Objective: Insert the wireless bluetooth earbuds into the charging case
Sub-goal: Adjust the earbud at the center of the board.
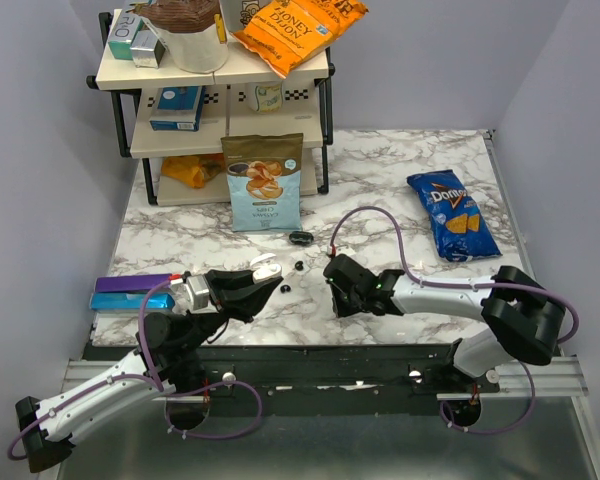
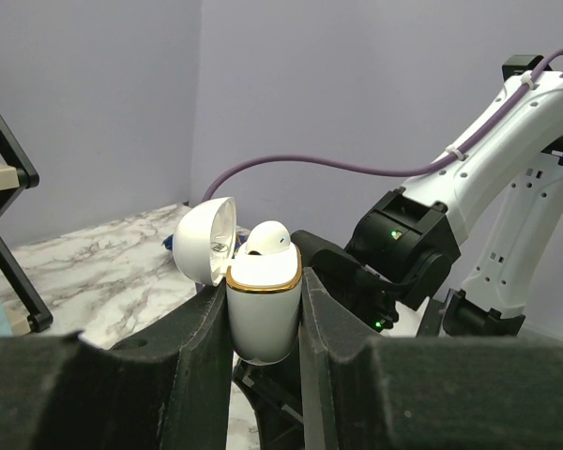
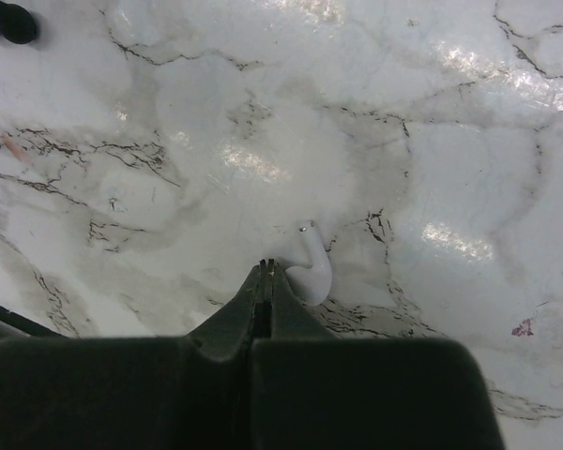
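Earbud work looks about half done: one white stemmed plastic earbud (image 2: pixel 266 237) sits head-up in the white gold-rimmed charging case (image 2: pixel 263 314), its lid (image 2: pixel 205 241) tipped open. The left gripper (image 2: pixel 263 300) is clamped on that case. The second white earbud (image 3: pixel 310 267) lies flat on the marble tabletop (image 3: pixel 450 141), not yet seated. Its stem and long axis point away from the right gripper (image 3: pixel 266 272), whose jaws are pressed together with the bud just beside their tips, ungrasped.

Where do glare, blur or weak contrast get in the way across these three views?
Right wrist: bright glare patches on the marble table, white earbud low-contrast against it, right pincer a dark, soft mass. Left wrist: charging case sharp and well lit, left pincer underexposed. Top external: even light, soft shadows, no blur.
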